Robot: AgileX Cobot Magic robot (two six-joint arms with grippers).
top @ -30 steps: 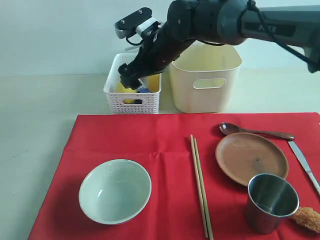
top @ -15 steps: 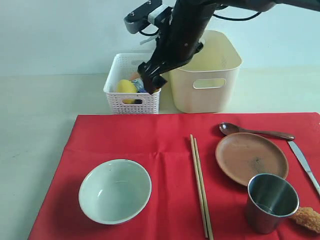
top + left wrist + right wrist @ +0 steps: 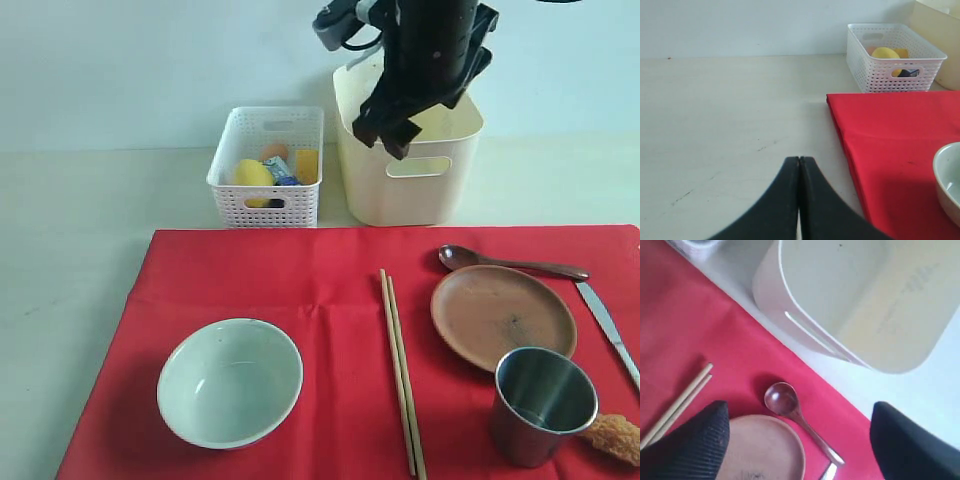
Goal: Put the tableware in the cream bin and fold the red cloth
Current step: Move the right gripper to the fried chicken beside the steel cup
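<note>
On the red cloth (image 3: 330, 290) lie a pale green bowl (image 3: 230, 380), wooden chopsticks (image 3: 402, 370), a brown plate (image 3: 503, 315), a dark spoon (image 3: 510, 264), a silver knife (image 3: 608, 325) and a steel cup (image 3: 543, 400). The cream bin (image 3: 410, 170) stands behind the cloth and looks empty in the right wrist view. My right gripper (image 3: 386, 133) hangs open and empty in front of the bin's near wall, high above the spoon (image 3: 782, 399) and plate (image 3: 765, 450). My left gripper (image 3: 799, 159) is shut and empty over bare table, left of the cloth (image 3: 890, 135).
A white perforated basket (image 3: 268, 165) holding a lemon and other food stands left of the cream bin. A fried food piece (image 3: 617, 437) lies on the cloth by the cup. Bare table (image 3: 730, 110) stretches left of the cloth.
My right arm has swung from over the white basket to the right and upward, to the cream bin's front. Its jaws stay apart. The left gripper has not moved.
</note>
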